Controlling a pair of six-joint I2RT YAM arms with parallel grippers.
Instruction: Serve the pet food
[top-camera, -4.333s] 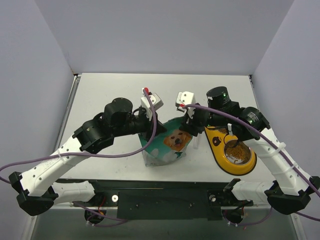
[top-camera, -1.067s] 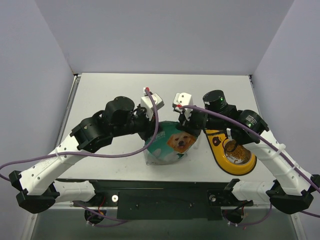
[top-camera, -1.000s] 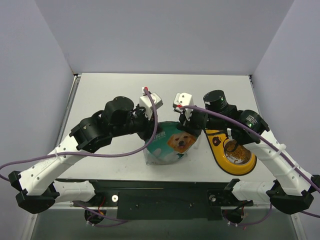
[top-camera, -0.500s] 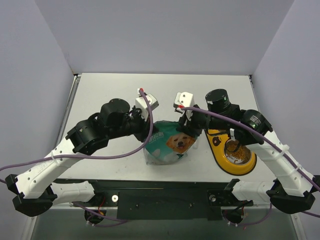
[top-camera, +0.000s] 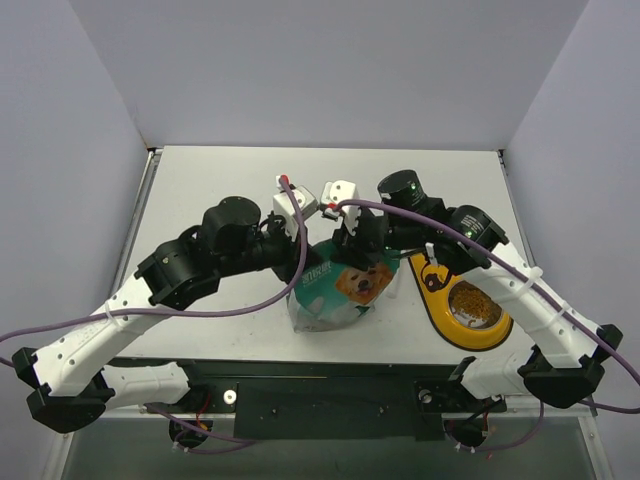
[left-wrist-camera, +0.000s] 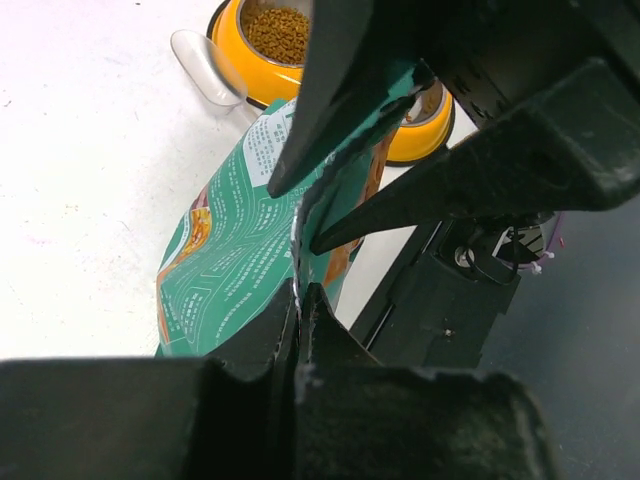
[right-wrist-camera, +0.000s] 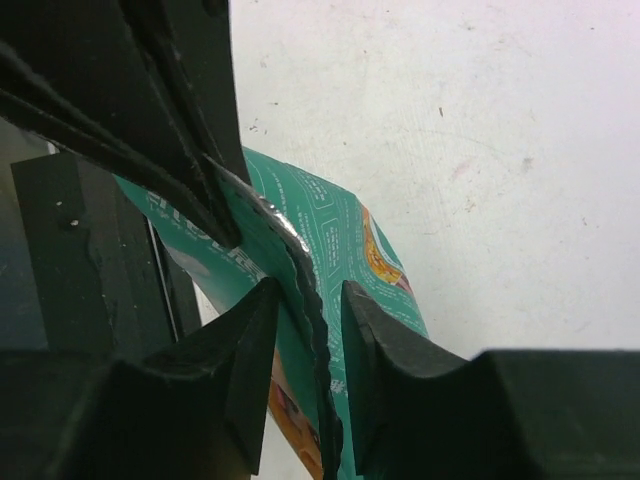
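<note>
Pet food (top-camera: 472, 303) is sitting in the yellow bowl (top-camera: 470, 340) at right, so I'm pinching the bag (top-camera: 325, 290) top with my left gripper (left-wrist-camera: 298, 300), my right gripper (right-wrist-camera: 308, 300) straddling it with jaws parted; likely only bag closing left.

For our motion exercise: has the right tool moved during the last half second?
Yes. The right tool has shifted left along the bag's top, away from the yellow bowl.

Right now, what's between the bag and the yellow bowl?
The clear scoop lies between the teal bag and the yellow bowl of pet food. It is clearest in the left wrist view and faint in the top view.
</note>
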